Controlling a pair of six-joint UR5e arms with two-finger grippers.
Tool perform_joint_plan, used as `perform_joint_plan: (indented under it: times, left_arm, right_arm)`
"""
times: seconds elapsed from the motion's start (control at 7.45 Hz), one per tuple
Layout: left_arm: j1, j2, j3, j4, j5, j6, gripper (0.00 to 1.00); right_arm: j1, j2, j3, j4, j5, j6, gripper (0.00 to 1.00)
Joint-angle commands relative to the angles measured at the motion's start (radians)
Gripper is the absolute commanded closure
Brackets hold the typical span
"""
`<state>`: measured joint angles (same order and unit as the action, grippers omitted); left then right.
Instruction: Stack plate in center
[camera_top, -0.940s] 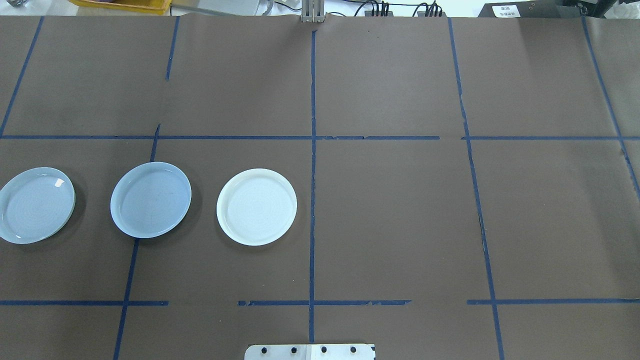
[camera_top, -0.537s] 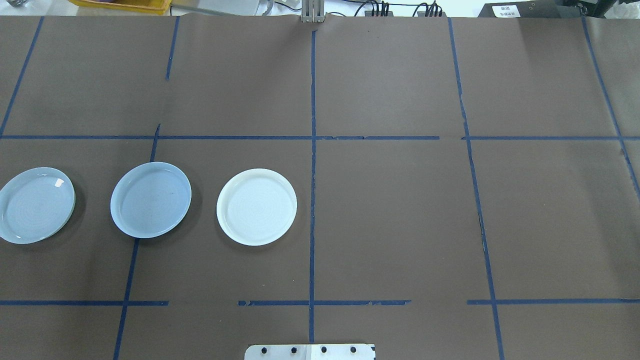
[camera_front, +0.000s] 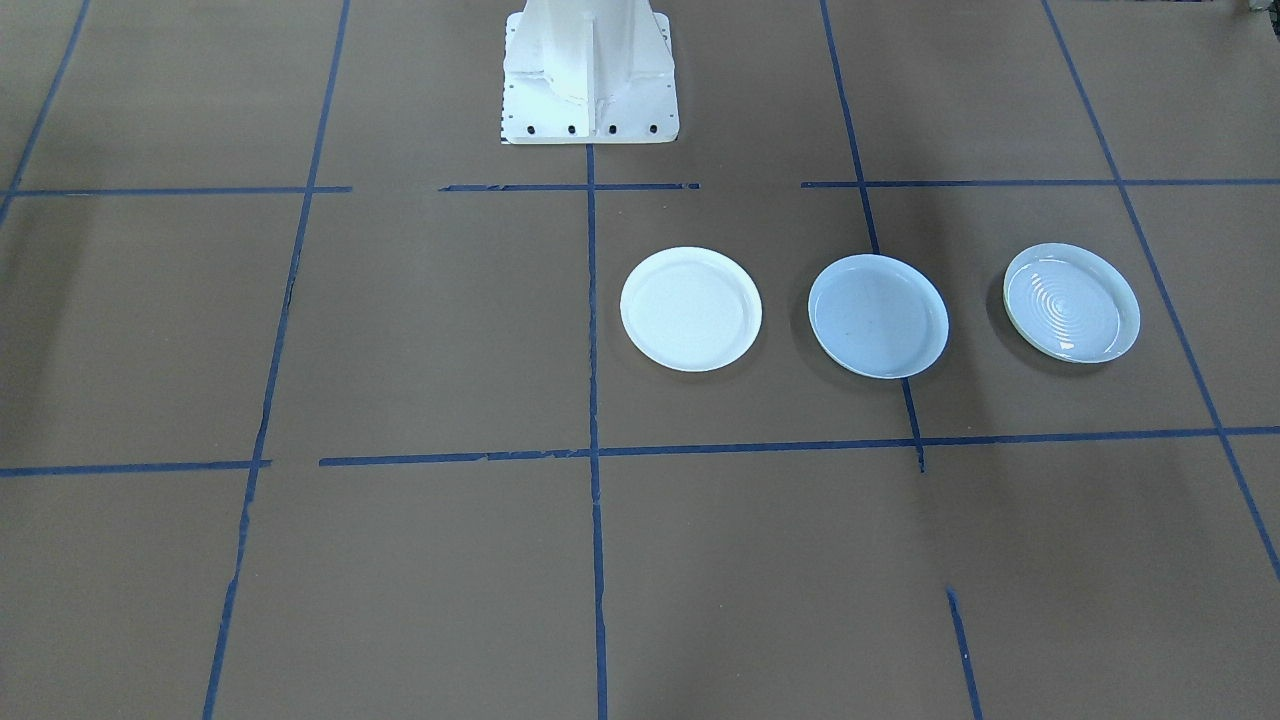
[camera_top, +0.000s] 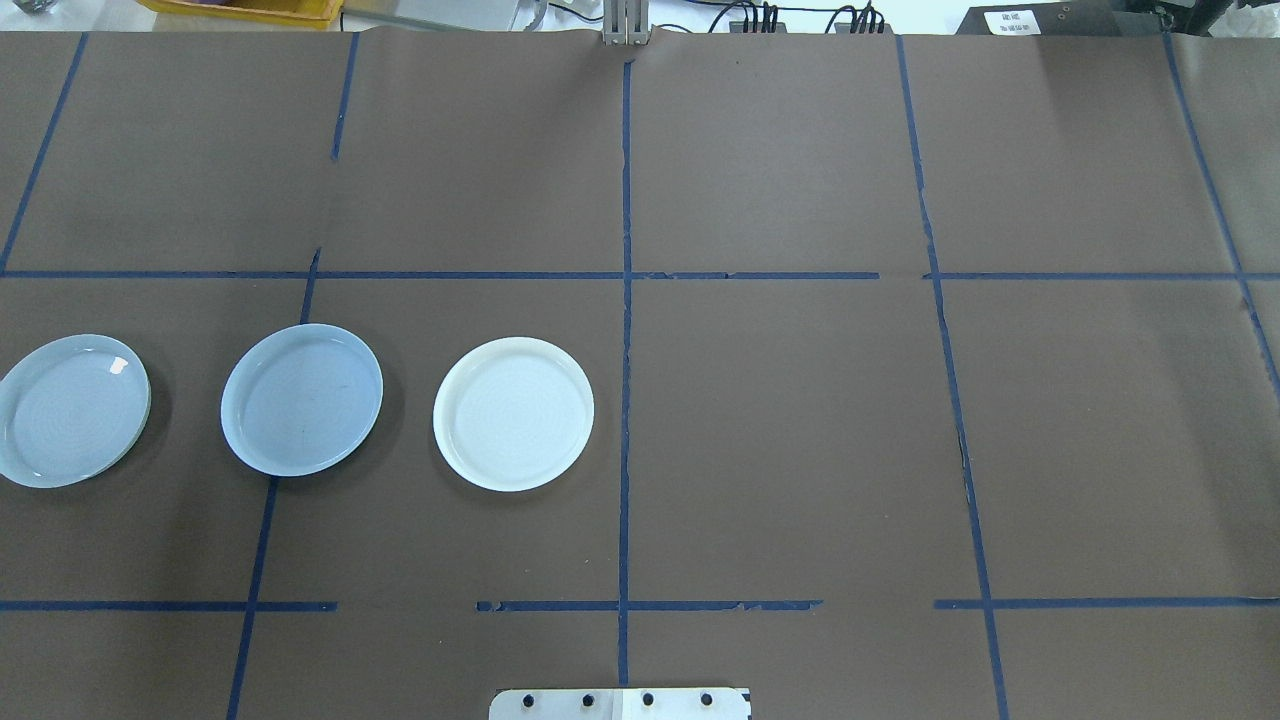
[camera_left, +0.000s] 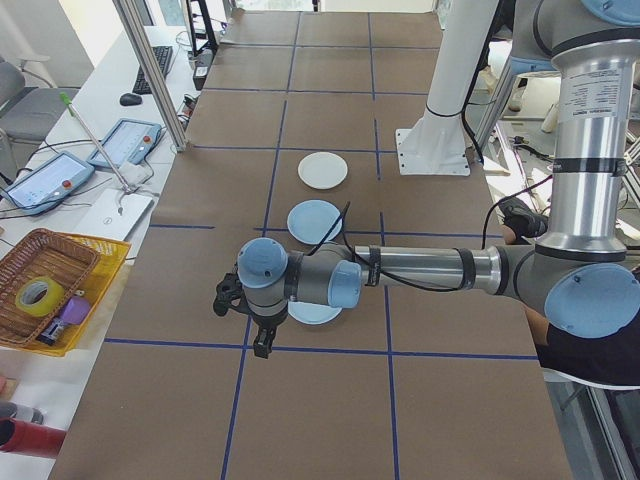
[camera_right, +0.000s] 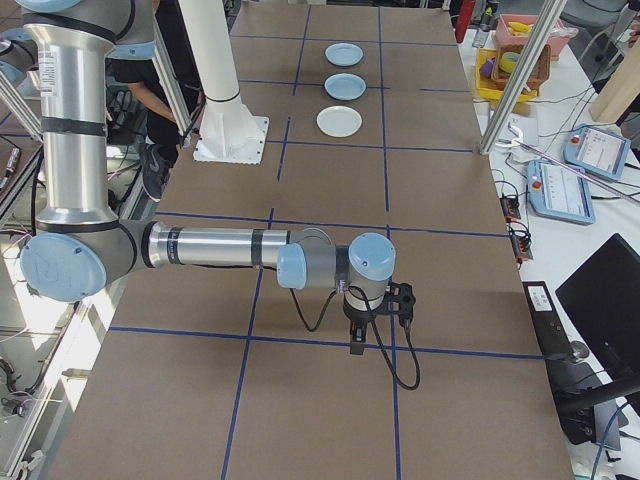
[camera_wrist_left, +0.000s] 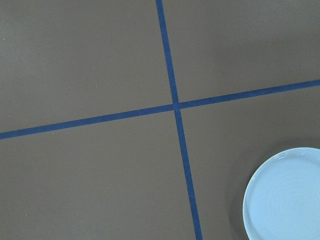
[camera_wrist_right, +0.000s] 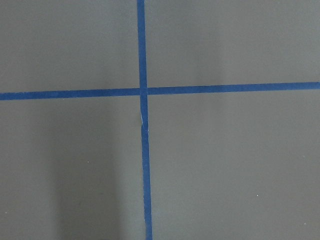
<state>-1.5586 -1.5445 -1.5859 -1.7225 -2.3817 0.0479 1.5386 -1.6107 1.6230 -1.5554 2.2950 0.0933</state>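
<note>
Tools both show only in the side views: left tool (camera_left: 262, 345) hangs off the near arm in the exterior left view, pointing down above the tabletop (camera_left: 320, 400) by a blue tape (camera_left: 300, 352) crossing; cannot tell if its fingers are apart or together. Ringed plate (camera_left: 316, 312) lies just behind that tool's wrist, partly hidden by the forearm; the left wrist view catches its edge (camera_wrist_left: 287, 197) at lower right, beside the tape cross. Beyond it, further from the left tool, the center plate (camera_left: 315, 219) sits flat, glossy pale blue, smooth face, low rim; it is the middle of three in a row (camera_top: 301, 399), with a tape line passing under its rim (camera_front: 878, 315). White matte plate (camera_left: 323, 170) lies furthest from the left tool, nearest the robot base (camera_left: 436, 150). All three plates apart, none stacked. Right tool (camera_right: 358, 340) hangs down over a tape crossing well apart from the plates, which show small at the far end (camera_right: 343, 55); cannot tell whether it is apart or together. Right wrist view shows only paper and tape.
</note>
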Motion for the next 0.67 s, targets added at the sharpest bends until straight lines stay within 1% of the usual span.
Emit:
perform_joint_plan:
  times: [0.0, 0.27, 0.54]
  left_arm:
    - [0.07, 0.052, 0.027, -0.215, 0.001, -0.226, 0.0]
    - [0.17, 0.113, 0.065, -0.447, 0.006, -0.441, 0.0]
    - [0.279, 0.116, 0.173, -0.697, 0.012, -0.64, 0.0]
  right_arm:
    - [0.0, 0.0, 0.0, 0.0, 0.001, 0.0, 0.0]
    - [0.0, 0.0, 0.0, 0.0, 0.001, -0.001, 0.0]
    - [0.0, 0.0, 0.0, 0.0, 0.001, 0.0, 0.0]
